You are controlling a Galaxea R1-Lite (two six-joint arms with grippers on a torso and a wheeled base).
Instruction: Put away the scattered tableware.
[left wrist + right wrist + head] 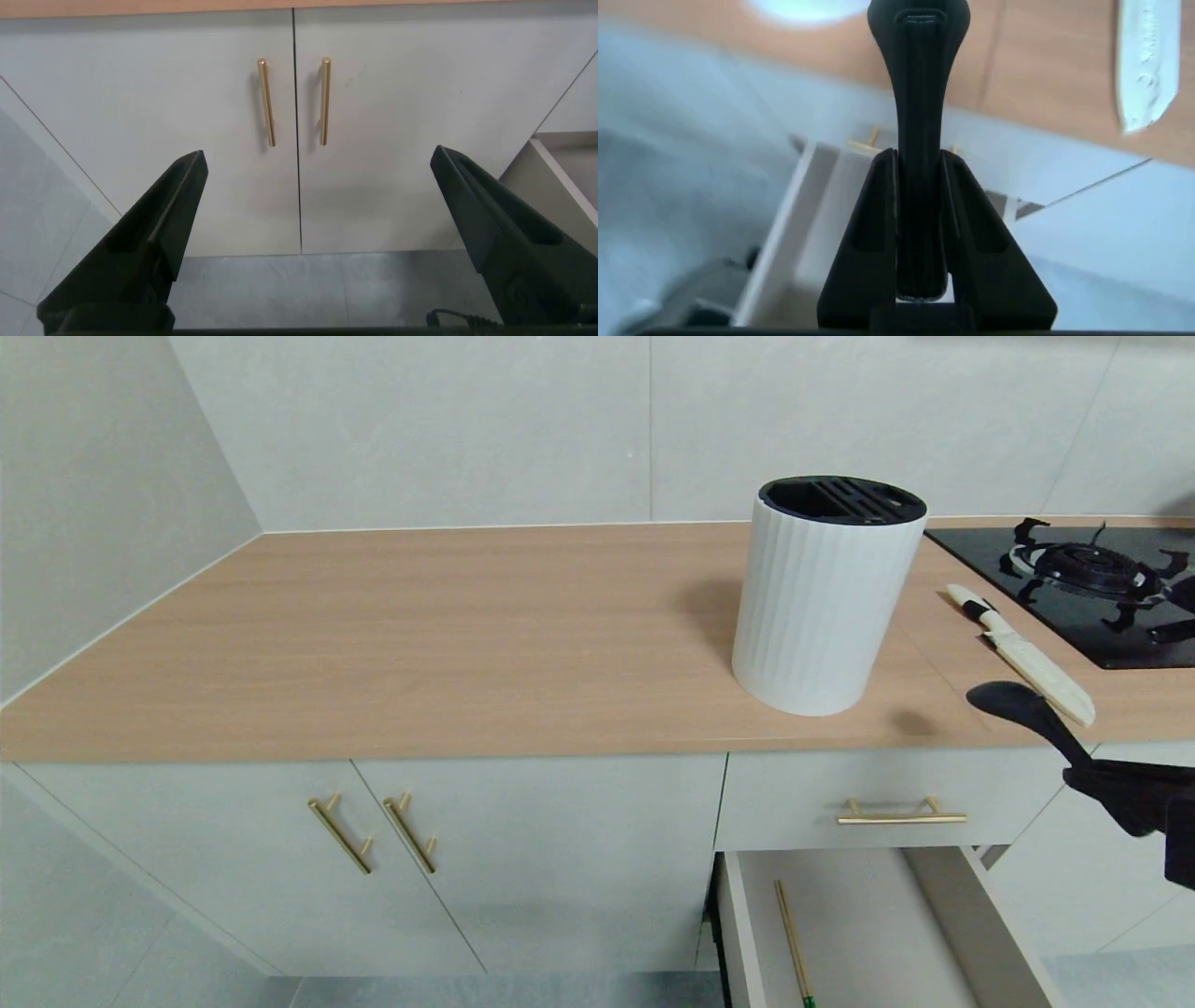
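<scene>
Right tool [918, 163] clenched on handle of black spoon [1008, 702], likely light, stiff, slippery, right of white holder [822, 607]; left tool [318, 157] released.

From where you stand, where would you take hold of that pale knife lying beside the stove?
Likely the knife by its slimmer, black-banded far end, which looks like the handle; the broad end nearer the counter edge looks like the blade. It lies flat, so fingers come from above, closing across it.
</scene>
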